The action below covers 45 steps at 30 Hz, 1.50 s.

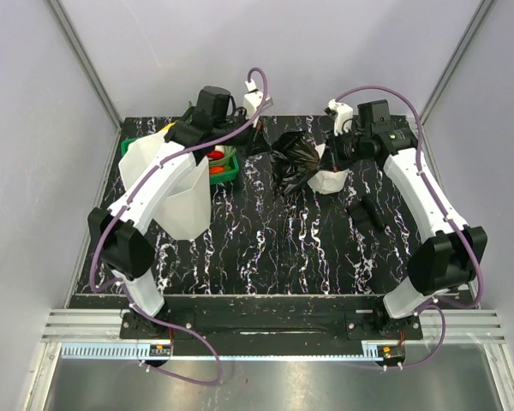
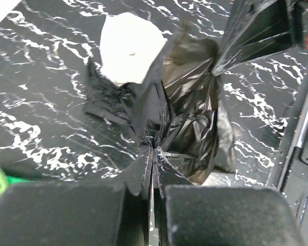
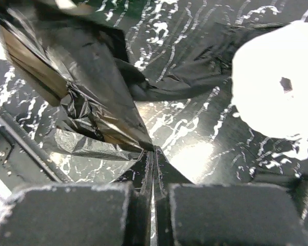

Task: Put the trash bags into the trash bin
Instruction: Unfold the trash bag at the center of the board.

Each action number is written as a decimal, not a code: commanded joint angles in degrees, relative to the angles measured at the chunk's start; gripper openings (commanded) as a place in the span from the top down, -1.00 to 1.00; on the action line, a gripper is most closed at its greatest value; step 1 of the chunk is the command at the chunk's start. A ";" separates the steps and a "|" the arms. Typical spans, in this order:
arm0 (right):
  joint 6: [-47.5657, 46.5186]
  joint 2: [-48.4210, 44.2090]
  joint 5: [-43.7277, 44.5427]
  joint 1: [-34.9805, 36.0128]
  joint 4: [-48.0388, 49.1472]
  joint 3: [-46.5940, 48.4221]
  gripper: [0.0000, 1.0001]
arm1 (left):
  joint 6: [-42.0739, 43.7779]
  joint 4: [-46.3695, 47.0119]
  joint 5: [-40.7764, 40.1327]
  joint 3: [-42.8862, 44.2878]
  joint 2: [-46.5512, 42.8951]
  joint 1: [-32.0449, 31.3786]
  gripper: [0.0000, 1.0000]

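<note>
Left end effector (image 2: 153,154), right end effector (image 3: 153,152) pinch trash bags (image 2: 190,113); left arm (image 1: 152,193) half-hides trash bin (image 1: 187,214)

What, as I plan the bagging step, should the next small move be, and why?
Probably raise both arms: the left fingers and right fingers are each shut on the trash bag, which hangs between them above the table, while the trash bin stands apart, leftward.
</note>
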 commanded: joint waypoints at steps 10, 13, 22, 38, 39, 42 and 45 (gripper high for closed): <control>-1.92 -5.26 15.48 -4.16 -1.31 2.14 1.00 | 5.14 0.60 -12.27 -1.90 -6.09 4.70 1.00; -2.10 -5.70 17.50 -4.51 -1.31 3.37 1.00 | 5.85 0.60 -14.38 -2.25 -6.35 4.87 1.00; -1.31 -7.19 9.60 -4.51 0.01 4.17 1.00 | 3.39 -0.10 -11.14 -1.47 -4.95 4.52 1.00; -2.62 -10.35 19.18 -10.40 1.06 -0.22 1.00 | 7.26 2.62 -20.37 -4.19 -6.79 7.86 1.00; -2.62 -10.88 19.35 -10.49 1.67 -1.01 1.00 | 7.34 2.71 -20.54 -4.10 -6.88 8.03 1.00; -2.36 -12.20 20.41 -10.49 2.90 -2.95 1.00 | 7.26 3.15 -20.46 -3.92 -7.50 8.56 1.00; -2.54 -14.39 17.44 -10.58 5.01 -5.15 1.00 | 6.47 2.89 -16.43 -4.19 -7.85 8.56 1.00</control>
